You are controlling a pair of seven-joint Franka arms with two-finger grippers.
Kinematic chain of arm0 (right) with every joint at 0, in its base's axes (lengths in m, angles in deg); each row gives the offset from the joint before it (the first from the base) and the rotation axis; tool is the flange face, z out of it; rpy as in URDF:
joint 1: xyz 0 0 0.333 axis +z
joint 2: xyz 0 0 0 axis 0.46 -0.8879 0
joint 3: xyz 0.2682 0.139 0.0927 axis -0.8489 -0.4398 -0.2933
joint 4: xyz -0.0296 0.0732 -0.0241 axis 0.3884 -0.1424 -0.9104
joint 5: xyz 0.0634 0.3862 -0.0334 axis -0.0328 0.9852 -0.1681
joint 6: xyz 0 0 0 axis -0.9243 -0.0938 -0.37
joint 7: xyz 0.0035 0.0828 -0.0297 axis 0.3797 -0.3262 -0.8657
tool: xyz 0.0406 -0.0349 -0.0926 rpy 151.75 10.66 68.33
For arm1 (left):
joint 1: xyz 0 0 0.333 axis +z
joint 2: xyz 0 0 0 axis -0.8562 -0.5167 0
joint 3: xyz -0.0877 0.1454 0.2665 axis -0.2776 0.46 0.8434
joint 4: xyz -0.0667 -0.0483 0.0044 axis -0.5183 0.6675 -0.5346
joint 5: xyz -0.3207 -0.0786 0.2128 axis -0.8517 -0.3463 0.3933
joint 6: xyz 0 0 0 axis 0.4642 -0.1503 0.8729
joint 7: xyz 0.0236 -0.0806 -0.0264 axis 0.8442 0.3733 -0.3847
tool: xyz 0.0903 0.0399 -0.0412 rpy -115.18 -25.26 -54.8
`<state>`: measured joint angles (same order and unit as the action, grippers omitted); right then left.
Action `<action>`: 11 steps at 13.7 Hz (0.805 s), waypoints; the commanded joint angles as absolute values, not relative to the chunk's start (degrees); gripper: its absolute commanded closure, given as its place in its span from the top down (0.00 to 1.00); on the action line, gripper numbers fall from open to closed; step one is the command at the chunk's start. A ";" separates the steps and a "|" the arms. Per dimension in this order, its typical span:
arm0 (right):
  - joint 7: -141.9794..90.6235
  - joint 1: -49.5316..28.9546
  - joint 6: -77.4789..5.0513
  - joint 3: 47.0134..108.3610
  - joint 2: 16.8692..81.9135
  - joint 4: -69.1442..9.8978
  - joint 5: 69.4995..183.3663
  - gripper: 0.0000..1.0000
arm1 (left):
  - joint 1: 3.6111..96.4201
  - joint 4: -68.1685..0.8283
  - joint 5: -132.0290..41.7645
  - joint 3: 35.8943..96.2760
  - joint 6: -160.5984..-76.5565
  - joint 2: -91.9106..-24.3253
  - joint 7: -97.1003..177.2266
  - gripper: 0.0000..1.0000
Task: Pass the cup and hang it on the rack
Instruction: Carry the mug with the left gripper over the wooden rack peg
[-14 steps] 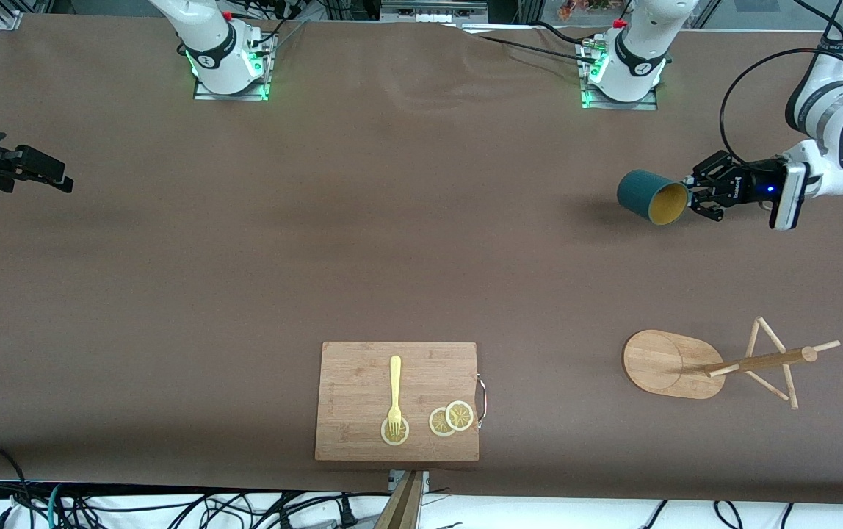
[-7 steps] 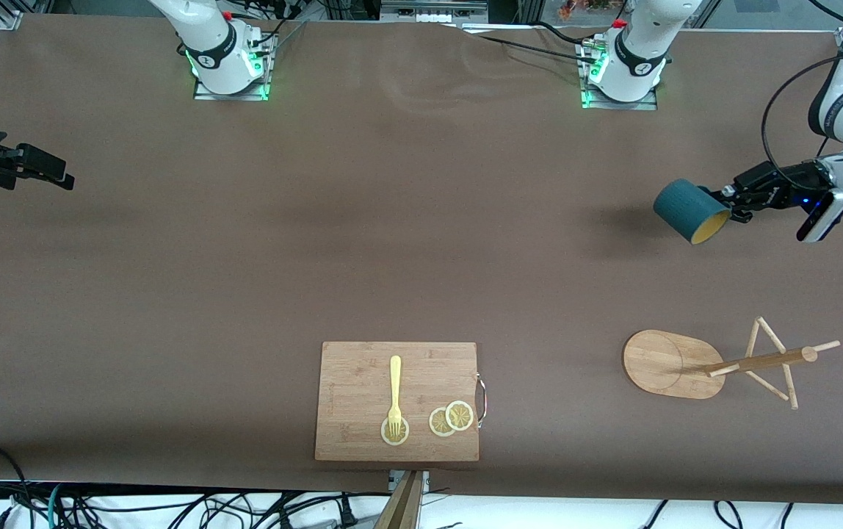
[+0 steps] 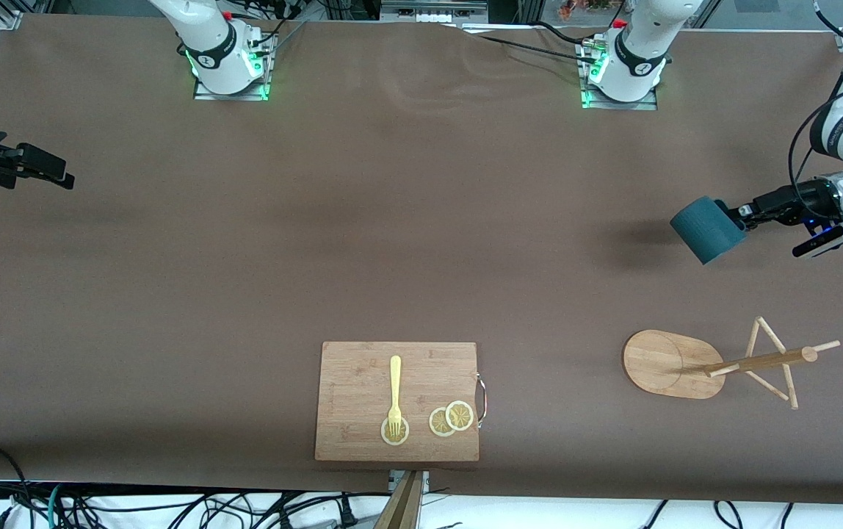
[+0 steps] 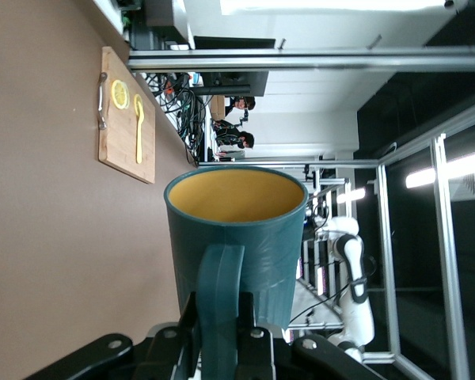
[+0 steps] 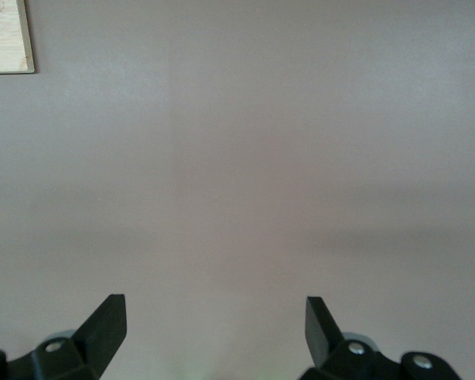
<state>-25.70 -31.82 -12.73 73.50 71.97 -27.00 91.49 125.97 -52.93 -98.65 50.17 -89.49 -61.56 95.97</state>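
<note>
The dark teal ribbed cup [image 3: 706, 229] is held in the air by my left gripper [image 3: 743, 214], over bare table at the left arm's end. In the left wrist view the fingers are shut on the cup's handle [image 4: 220, 297], and the cup [image 4: 245, 229] shows its yellowish inside. The bamboo rack [image 3: 758, 361] stands on its oval base [image 3: 660, 364], nearer to the front camera than the table below the cup. My right gripper [image 3: 63, 178] waits open and empty at the right arm's end of the table, and in its own view [image 5: 214, 317] it is over bare table.
A wooden cutting board [image 3: 397, 400] with a yellow fork [image 3: 394, 389] and lemon slices [image 3: 451, 419] lies at the table's front edge in the middle. It also shows in the left wrist view [image 4: 127, 119], and one corner of it shows in the right wrist view [image 5: 6, 36].
My left gripper has carried the cup toward the left arm's end of the table and closer to the rack. The cup has turned, hiding its opening from the front view. The right arm stayed still.
</note>
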 commanded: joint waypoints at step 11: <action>-26.27 -32.40 -11.65 73.29 71.80 -26.05 92.40 1.00 | 123.05 -38.30 -100.57 49.34 -88.60 -70.81 78.07 0.00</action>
<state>-25.70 -31.82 -12.65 73.50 71.97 -27.00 91.49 124.11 -42.09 -99.71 49.60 -89.48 -67.90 80.26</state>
